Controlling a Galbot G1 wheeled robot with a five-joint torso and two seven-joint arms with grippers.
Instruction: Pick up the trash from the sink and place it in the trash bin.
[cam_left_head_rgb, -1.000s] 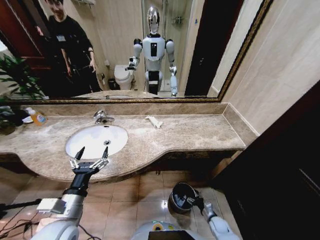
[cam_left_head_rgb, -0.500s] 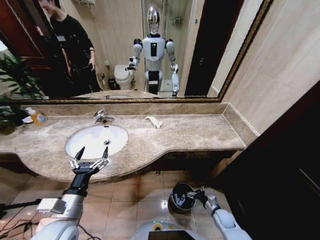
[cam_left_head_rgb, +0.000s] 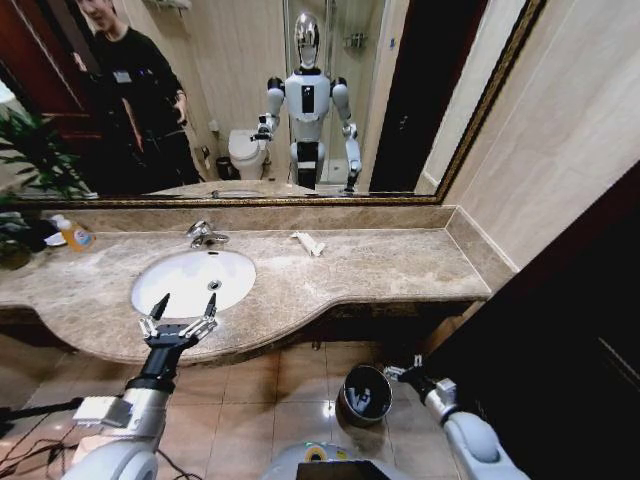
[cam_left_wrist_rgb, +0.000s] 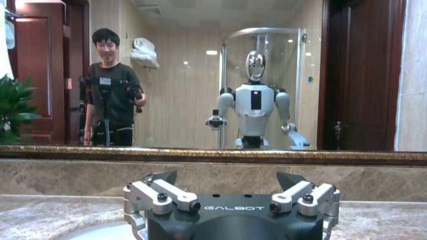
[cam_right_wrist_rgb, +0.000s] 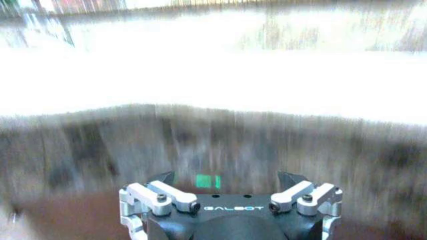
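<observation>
**Both pincers empty, bin on the floor by my right**

Nearest me, low on the right, my right pincer (cam_left_head_rgb: 403, 373) hangs over the tiled floor just right of the bin (cam_left_head_rgb: 366, 394), below the front edge of the surface (cam_left_head_rgb: 400, 268). In its wrist view the fingers (cam_right_wrist_rgb: 159, 192) stand spread wide with nothing between them. The bin sits upright on the tiles, dark, its rim shining.

On the left, my left pincer (cam_left_head_rgb: 181, 314) is raised at the near edge of the surface, right in front of the sink (cam_left_head_rgb: 192, 281). Its fingers (cam_left_head_rgb: 160, 304) point up and away from me, wide apart, gripping nothing.

Beyond it lies the white basin with the tap (cam_left_head_rgb: 205, 235) at its far rim. Farther right, near the back wall, pale bits of trash (cam_left_head_rgb: 308, 242) lie on the surface, well apart from the sink. At the far left stands an orange bottle (cam_left_head_rgb: 74, 236).
</observation>
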